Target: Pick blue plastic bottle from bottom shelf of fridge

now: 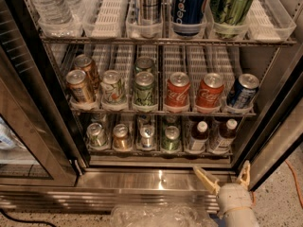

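The fridge (156, 41) stands open in front of me. Its bottom shelf (158, 151) holds a front row of small cans and two white-capped dark bottles at the right. The blue plastic bottle (223, 136), with the paler label, is the rightmost; the similar bottle with a darker label (199, 137) stands just left of it. My gripper (226, 175) is low at the right, in front of the fridge's steel sill and below the two bottles. It is open and empty, with its fingers (206, 178) pointing toward the shelf.
The middle shelf (161, 111) holds several cans, including two red Coca-Cola cans (177, 91). The top shelf holds water bottles (49, 6), a Pepsi can (188, 8) and a green can (230, 6). The glass door (19, 141) hangs open at right. Crumpled clear plastic (158, 216) lies on the floor.
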You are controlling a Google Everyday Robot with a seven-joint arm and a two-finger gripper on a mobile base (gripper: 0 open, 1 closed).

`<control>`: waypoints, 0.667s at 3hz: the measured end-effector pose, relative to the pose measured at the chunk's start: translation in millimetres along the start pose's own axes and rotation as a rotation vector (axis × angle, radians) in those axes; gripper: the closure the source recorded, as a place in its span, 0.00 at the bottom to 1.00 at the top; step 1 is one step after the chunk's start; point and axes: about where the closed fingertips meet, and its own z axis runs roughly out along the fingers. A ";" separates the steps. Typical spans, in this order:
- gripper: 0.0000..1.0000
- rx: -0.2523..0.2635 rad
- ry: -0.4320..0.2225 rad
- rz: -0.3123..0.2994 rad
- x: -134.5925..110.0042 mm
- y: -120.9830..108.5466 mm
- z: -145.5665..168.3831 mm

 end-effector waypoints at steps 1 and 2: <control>0.19 0.000 0.000 0.000 0.0 0.0 0.0; 0.33 0.000 0.000 0.000 0.0 0.0 0.0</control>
